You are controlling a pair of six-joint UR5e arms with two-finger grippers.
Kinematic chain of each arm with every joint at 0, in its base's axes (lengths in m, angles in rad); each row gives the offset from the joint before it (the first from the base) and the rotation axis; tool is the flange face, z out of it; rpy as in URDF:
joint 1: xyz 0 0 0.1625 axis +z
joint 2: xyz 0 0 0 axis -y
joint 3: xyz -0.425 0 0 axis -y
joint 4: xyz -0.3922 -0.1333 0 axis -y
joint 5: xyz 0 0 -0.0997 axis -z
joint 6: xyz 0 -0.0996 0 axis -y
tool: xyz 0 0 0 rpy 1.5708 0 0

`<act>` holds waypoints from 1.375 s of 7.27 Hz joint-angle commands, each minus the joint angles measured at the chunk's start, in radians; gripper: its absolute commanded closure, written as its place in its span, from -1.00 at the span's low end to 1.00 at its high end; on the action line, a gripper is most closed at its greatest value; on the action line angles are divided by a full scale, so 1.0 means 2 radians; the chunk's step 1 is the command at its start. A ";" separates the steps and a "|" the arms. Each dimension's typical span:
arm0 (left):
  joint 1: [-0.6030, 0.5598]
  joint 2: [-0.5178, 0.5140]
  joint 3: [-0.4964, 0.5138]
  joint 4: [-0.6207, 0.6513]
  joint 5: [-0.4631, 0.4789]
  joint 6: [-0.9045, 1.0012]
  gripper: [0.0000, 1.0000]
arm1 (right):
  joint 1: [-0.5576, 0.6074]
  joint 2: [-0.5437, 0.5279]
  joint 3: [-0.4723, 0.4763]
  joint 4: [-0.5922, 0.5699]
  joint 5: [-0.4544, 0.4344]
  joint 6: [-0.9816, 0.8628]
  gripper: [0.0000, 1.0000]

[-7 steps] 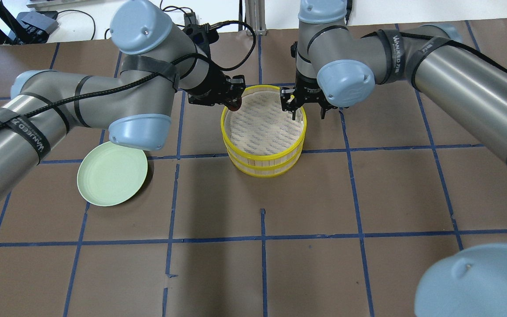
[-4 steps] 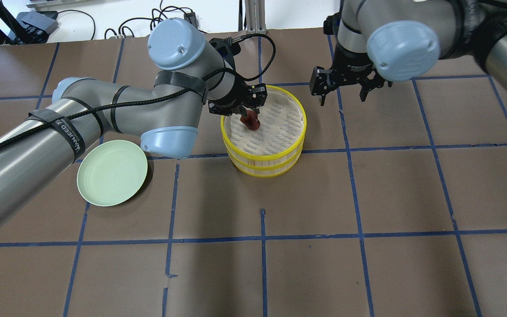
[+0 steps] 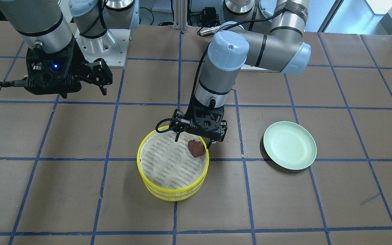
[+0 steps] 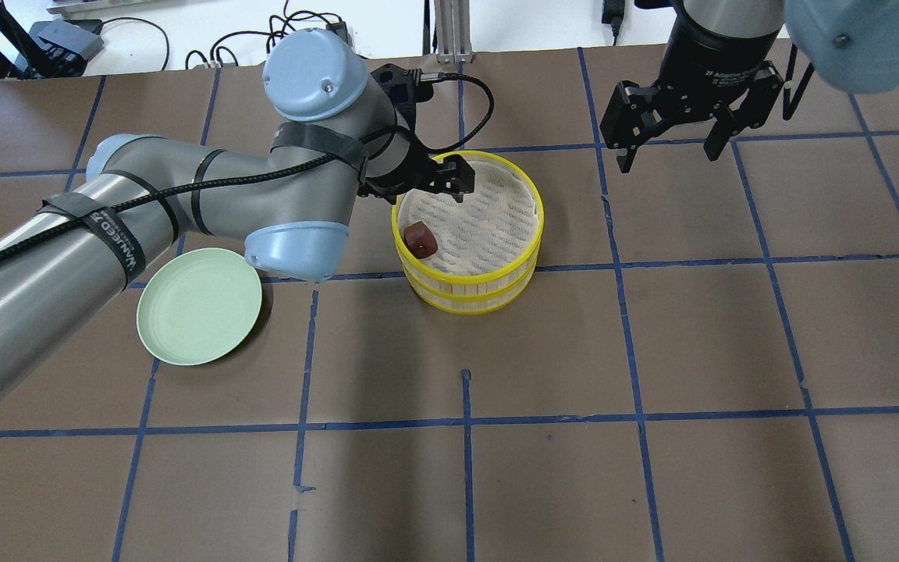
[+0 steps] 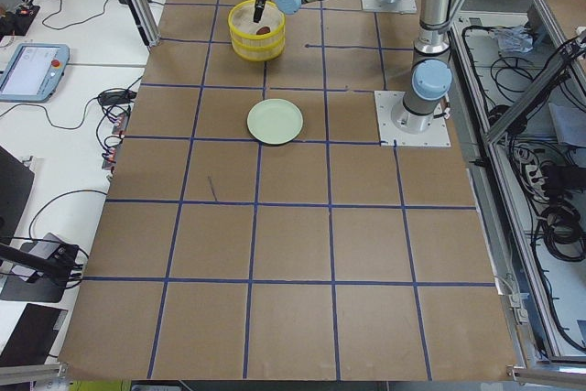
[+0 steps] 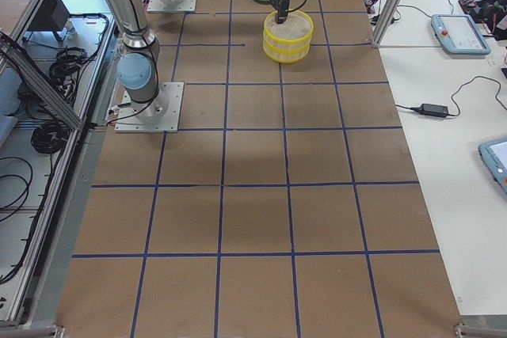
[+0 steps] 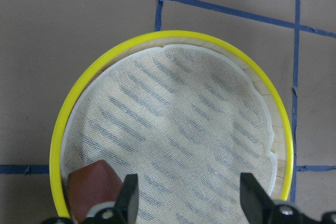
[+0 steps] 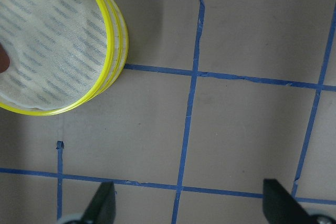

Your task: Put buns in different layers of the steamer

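The two steamer layers (image 4: pixel 469 293) stand stacked, yellow-rimmed, with a mesh liner on top. The dark reddish-brown bun (image 4: pixel 421 238) lies on the top layer's mesh near its left rim, free of any gripper. It also shows in the front view (image 3: pixel 196 148) and the left wrist view (image 7: pixel 92 187). My left gripper (image 4: pixel 443 176) is open and empty just above the back-left rim, beside the bun. My right gripper (image 4: pixel 668 153) is open and empty, raised off to the back right of the steamer. The white bun is hidden.
A pale green plate (image 4: pixel 200 316) lies empty on the table to the left of the steamer, under my left forearm. Blue tape lines grid the brown table. Cables run along the far edge.
My left gripper brought the reddish-brown bun over the top layer, set it on the mesh and opened. My right gripper drew back from the steamer's rim to the back right.
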State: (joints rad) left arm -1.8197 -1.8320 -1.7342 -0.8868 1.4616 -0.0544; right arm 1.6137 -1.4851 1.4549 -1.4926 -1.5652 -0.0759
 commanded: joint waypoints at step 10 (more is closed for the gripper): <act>0.095 0.163 0.002 -0.278 0.103 0.106 -1.00 | 0.001 -0.008 -0.004 0.008 0.002 0.030 -1.00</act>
State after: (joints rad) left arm -1.6295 -1.5083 -1.7309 -1.4430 1.6665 0.1582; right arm 1.6162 -1.5009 1.4462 -1.4769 -1.5642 -0.0155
